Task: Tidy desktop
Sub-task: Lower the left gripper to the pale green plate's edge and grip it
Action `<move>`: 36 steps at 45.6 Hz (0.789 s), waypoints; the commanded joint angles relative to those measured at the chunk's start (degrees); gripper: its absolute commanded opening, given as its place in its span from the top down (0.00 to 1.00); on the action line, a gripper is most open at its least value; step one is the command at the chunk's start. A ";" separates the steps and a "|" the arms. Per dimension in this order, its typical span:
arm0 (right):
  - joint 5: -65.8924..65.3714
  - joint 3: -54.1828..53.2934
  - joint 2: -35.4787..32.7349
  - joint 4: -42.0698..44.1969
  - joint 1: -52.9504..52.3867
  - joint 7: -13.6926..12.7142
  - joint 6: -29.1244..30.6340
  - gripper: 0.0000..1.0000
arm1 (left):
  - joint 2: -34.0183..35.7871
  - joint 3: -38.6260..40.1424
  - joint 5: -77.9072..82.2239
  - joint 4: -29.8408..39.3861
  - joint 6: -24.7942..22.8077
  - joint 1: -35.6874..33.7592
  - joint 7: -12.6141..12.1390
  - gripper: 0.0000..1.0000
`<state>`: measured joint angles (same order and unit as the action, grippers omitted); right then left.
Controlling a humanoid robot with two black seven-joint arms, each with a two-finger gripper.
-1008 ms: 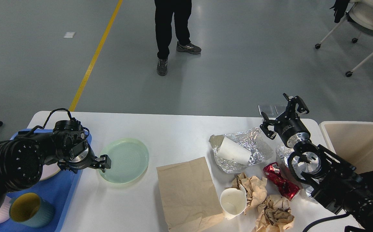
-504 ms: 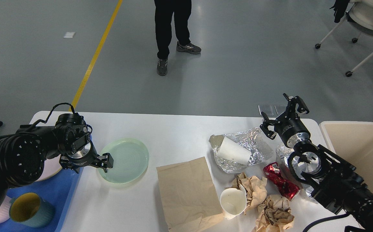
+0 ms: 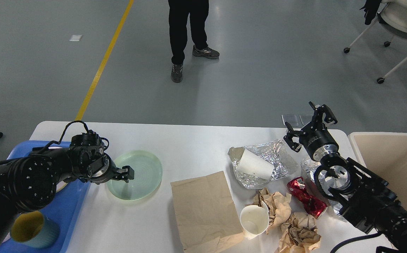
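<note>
1. Desktop [image 3: 189,147]: white tabletop filling the lower half of the head view, grey floor beyond its far edge.
2. Left gripper [image 3: 127,173]: over the left part of the pale green plate [image 3: 143,175], pointing almost straight down. Fingers spread wide; cannot tell whether it touches the plate.
3. Green plate lies flat on the desktop, just right of the blue tray [image 3: 59,211].
4. Blue tray at the left edge of the desktop, partly hidden by the left arm. A teal cup with yellow inside [image 3: 34,230] stands in its near end.
5. Right gripper [image 3: 309,124]: raised above the far right part of the desktop, fingers spread wide, holding nothing.
6. Crumpled foil sheet [image 3: 277,165] lies right of centre, with a white paper cup [image 3: 254,164] on its side on top.
7. Flat brown paper bag [image 3: 203,207] lies near centre, towards the near edge.
8. Second white paper cup [image 3: 254,221] stands upright, just right of the bag, touching crumpled brown paper [image 3: 277,207].
9. More crumpled brown paper [image 3: 300,233] at the near right.
10. Crushed red can [image 3: 303,200] lies between the brown paper and the right arm.
11. Beige bin [image 3: 393,158] stands off the desktop's right end.
12. Person's legs [image 3: 185,31] stand on the floor behind; a yellow floor line [image 3: 105,59] runs at the left.
</note>
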<state>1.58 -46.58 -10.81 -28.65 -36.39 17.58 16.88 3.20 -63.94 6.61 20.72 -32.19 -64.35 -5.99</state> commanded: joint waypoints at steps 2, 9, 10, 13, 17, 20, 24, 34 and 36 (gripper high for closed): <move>0.00 0.00 0.00 0.00 0.00 0.00 0.00 0.00 | -0.73 0.04 0.07 0.02 0.02 0.63 -0.17 0.04; 0.00 0.00 0.00 0.00 0.00 0.00 0.00 0.00 | -0.65 0.22 -0.02 0.02 -0.16 1.25 -0.17 0.05; 0.00 0.00 0.00 0.00 0.00 0.00 0.00 0.00 | -0.65 0.31 -0.11 0.11 -0.24 1.25 -0.17 0.06; 0.00 0.00 0.00 0.00 0.00 0.00 0.00 0.00 | -0.47 1.36 -0.11 0.11 -0.24 1.34 -0.17 0.10; 0.00 0.00 0.00 0.00 0.00 0.00 0.00 0.00 | 0.05 3.03 -0.11 0.11 -0.51 1.69 -0.69 0.17; 0.00 0.00 0.00 0.00 0.00 0.00 0.00 0.00 | 0.14 3.82 -0.11 0.11 -0.86 1.69 -1.92 0.26; 0.00 0.00 0.00 0.00 0.00 0.00 0.00 0.00 | 0.14 4.79 -0.19 0.20 -1.21 1.77 -4.81 0.39; 0.00 0.00 0.00 0.00 0.00 0.00 0.00 0.00 | 0.49 5.32 -4.23 0.20 -1.21 2.04 -10.44 0.62; 0.00 0.00 0.00 0.00 0.00 0.00 0.00 0.00 | 0.58 5.41 -4.76 0.20 -1.12 2.04 -11.50 0.66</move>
<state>1.58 -46.58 -10.81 -28.65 -36.39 17.58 16.88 3.46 -58.64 3.64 20.92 -33.39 -62.36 -14.69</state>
